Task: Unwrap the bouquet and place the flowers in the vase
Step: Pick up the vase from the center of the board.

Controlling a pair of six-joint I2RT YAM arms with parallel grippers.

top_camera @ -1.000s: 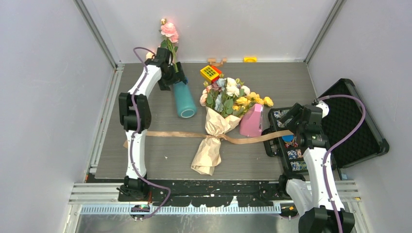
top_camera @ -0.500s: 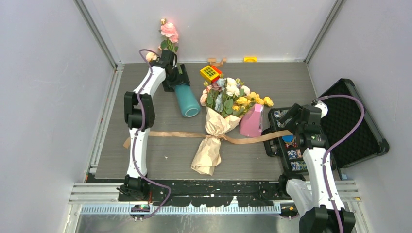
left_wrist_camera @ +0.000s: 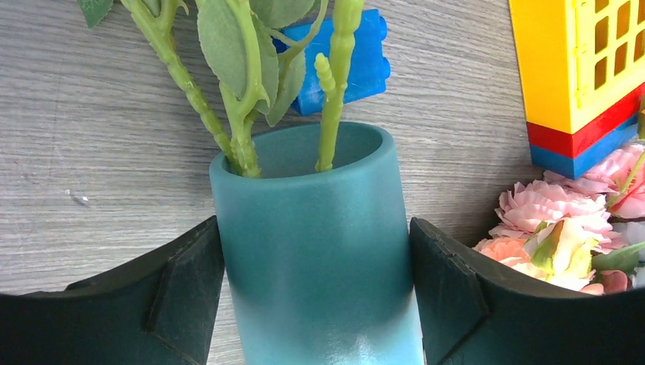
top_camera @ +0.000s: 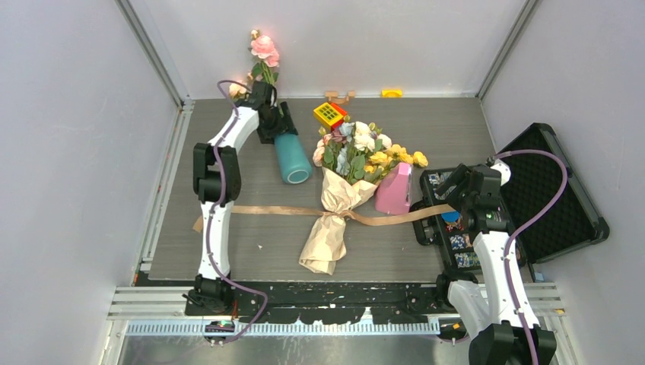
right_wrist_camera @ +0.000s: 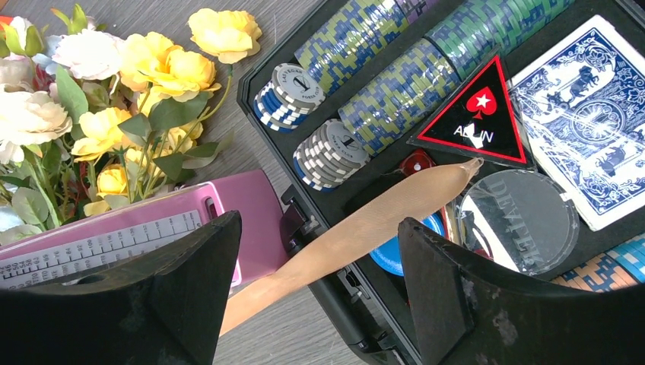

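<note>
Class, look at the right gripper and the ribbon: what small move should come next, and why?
Probably close the right gripper on the ribbon: its jaws stand open, the ribbon's loose end lies between them over the chip case, and the bouquet is still tied.

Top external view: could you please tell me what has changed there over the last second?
The left gripper shifted slightly right, closer onto the tall teal-blue cylindrical vase, and its arm's elbow swung right; it now brackets the vase on both sides, apparently touching. Nothing was let go. The vase, the kraft-paper-wrapped bouquet, the tan ribbon and the right gripper stayed put.
</note>
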